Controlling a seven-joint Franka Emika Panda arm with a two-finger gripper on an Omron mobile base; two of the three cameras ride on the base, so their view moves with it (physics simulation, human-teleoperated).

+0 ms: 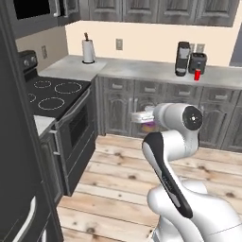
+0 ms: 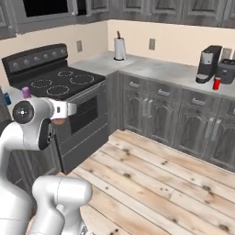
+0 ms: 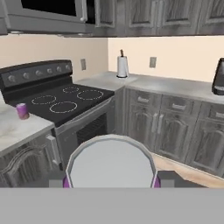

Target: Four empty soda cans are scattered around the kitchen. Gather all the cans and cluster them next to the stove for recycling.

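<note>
Jaws closed on a purple soda can (image 3: 110,161), its silvery top seen between the finger tips in the hand view; gripper (image 2: 58,120) held out in the air, level with the stove front. Stove (image 3: 61,101) seen ahead. Second purple can (image 3: 22,110) stood on the marble counter (image 3: 17,129) just beside the stove. Red can (image 2: 216,83) placed on the far counter by the coffee maker (image 2: 207,64).

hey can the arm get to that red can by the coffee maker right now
Probably not. The pincer is already shut on a purple can, and the red can stands on the far counter, across open floor.
</note>
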